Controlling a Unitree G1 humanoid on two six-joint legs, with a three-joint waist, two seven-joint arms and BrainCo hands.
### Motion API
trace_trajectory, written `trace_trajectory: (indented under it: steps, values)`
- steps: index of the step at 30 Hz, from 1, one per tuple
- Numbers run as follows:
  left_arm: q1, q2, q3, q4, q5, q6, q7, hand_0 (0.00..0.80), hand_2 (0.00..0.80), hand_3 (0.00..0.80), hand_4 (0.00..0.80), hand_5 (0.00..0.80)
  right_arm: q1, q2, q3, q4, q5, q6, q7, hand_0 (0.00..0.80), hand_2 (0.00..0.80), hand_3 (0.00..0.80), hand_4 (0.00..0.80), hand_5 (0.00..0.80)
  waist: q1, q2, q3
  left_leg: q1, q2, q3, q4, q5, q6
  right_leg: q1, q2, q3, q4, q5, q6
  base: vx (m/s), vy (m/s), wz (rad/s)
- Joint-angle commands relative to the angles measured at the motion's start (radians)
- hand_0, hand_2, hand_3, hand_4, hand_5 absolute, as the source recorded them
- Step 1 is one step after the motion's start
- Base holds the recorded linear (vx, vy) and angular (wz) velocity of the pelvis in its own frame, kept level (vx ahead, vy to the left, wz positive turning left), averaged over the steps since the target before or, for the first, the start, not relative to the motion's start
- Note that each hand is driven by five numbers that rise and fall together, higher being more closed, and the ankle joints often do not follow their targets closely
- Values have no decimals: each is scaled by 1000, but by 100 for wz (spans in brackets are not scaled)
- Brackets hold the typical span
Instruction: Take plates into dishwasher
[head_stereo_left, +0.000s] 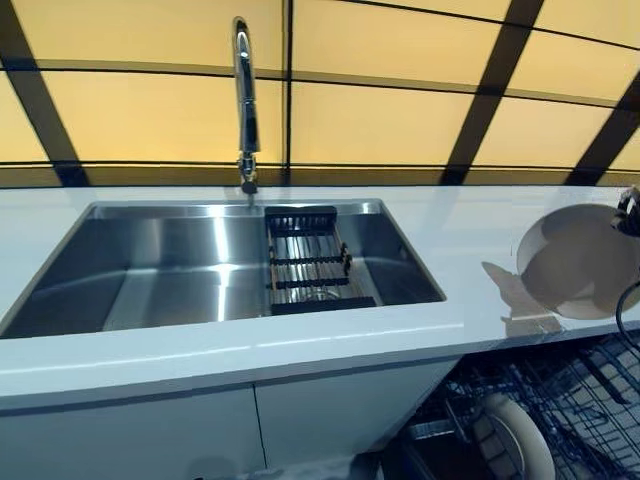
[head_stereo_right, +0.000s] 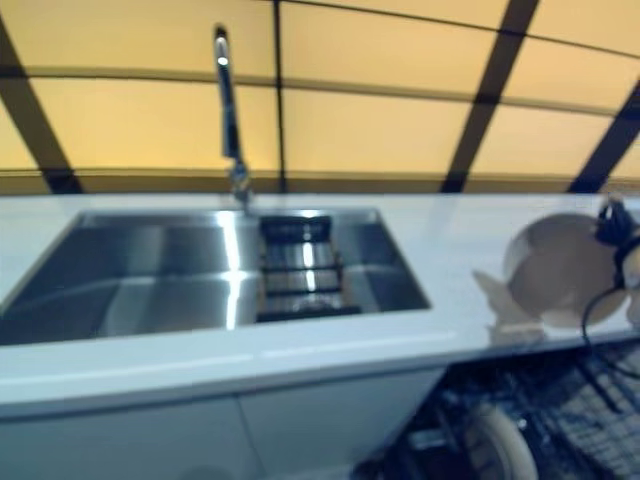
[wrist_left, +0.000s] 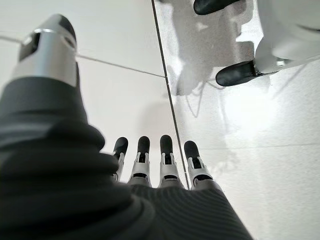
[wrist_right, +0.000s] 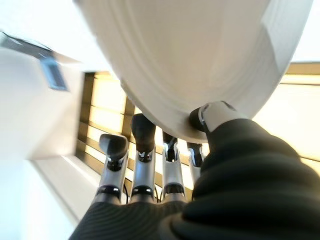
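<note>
A white plate (head_stereo_left: 575, 260) hangs tilted on edge above the right end of the white counter (head_stereo_left: 450, 230), over the open dishwasher rack (head_stereo_left: 590, 395). My right hand (wrist_right: 216, 116) is shut on the plate (wrist_right: 200, 60), thumb on one face and fingers on the other; only a dark bit of that hand (head_stereo_left: 630, 212) shows at the eye view's right edge. A second white plate (head_stereo_left: 520, 440) stands upright in the rack below. My left hand (wrist_left: 150, 162) shows only in its wrist view, fingers straight, pointing at the floor and holding nothing.
A steel sink (head_stereo_left: 150, 270) fills the middle of the counter, with a tall faucet (head_stereo_left: 243, 90) behind it and a small black-framed drain rack (head_stereo_left: 305, 262) in its right part. White cabinet doors (head_stereo_left: 150, 440) run below the counter front.
</note>
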Motion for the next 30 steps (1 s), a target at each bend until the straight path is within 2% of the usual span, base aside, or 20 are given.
trace_trajectory:
  steps: [1, 9, 17, 30]
  values:
    - [-47, 19, 33, 57, 33, -15, -1, 0, 0, 0, 0, 0, 39, -57, -122, -16, -26, -15, -40, 800, 800, 800, 800, 800, 6, -26, -1, 18, -14, -54, 3, -74, 31, -1, -28, 7, 20, 23, 113, -3, -18, -13]
    - [-46, 16, 46, 62, 37, -26, -4, 0, 0, 0, 0, 0, 237, -30, -265, -46, -53, -37, -56, 800, 800, 800, 800, 800, -29, -15, 5, 20, -14, -33, 3, -78, 35, -14, -18, 30, 26, 23, 112, 7, -6, -9]
    - [-49, 16, 57, 59, 39, -29, -3, 0, 0, 0, 0, 0, 364, 22, -348, -80, -65, -43, -57, 800, 800, 800, 800, 800, -44, -7, 15, 13, -12, -26, 4, -75, 36, -26, -13, 37, 32, 23, 112, 4, -18, -5]
    - [-51, 9, 67, 59, 50, -42, -2, 0, 0, 0, 0, 0, 430, 154, -326, -114, -129, -28, -86, 800, 800, 800, 800, 800, -44, 11, 32, 5, -18, -27, 5, -71, 37, -38, -17, 27, 33, 25, 111, 0, -1, 0]
